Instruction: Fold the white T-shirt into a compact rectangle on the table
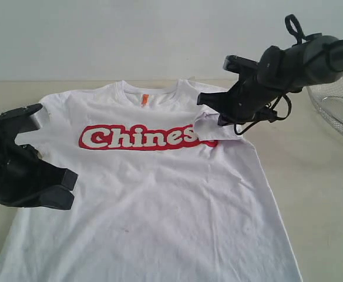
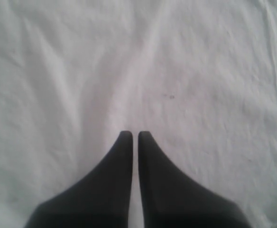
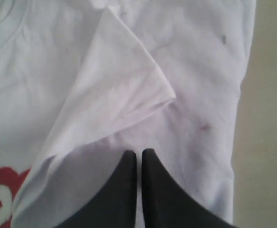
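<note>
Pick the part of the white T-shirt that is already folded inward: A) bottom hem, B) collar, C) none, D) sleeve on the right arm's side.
D: that sleeve lies flipped onto the chest of the white T-shirt, covering the end of the red lettering.

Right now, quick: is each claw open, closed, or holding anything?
Left claw: closed, holding nothing, over the white T-shirt.
Right claw: closed, holding nothing, beside the folded-in sleeve.

There is one white T-shirt (image 1: 160, 200), one table (image 1: 312, 194), one wire-mesh basket (image 1: 342, 108), plus a left gripper (image 2: 134, 135) and a right gripper (image 3: 138, 154), two in all.
</note>
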You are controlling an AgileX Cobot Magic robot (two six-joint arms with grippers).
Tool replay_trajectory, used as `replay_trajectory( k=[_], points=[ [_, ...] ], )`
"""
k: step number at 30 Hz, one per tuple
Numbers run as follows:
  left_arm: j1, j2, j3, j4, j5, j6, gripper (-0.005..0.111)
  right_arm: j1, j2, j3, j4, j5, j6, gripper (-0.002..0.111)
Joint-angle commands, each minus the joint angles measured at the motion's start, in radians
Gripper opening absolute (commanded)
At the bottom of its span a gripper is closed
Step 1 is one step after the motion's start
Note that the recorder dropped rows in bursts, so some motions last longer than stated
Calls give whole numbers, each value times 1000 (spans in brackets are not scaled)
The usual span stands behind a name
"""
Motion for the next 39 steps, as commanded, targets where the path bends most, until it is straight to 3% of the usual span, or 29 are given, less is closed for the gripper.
replay_trajectory(
  k=[1, 13, 18, 29, 39],
  points=[
    [-2, -6, -5, -15, 5, 8, 5, -9, 1, -14, -1, -64, 24, 0],
    [-2, -6, -5, -15, 5, 22, 5, -9, 45, -171, 64, 19, 14, 0],
    [-2, -6, -5, -15, 3, 31, 5, -26, 33, -174, 39, 139, 12, 0],
    [-2, -6, -5, -19, -21, 38, 5, -26, 33, -174, -31, 219, 24, 0],
    [-2, -6, -5, -24, -22, 38, 5, -18, 91, -173, -51, 105, 175, 0]
  ],
)
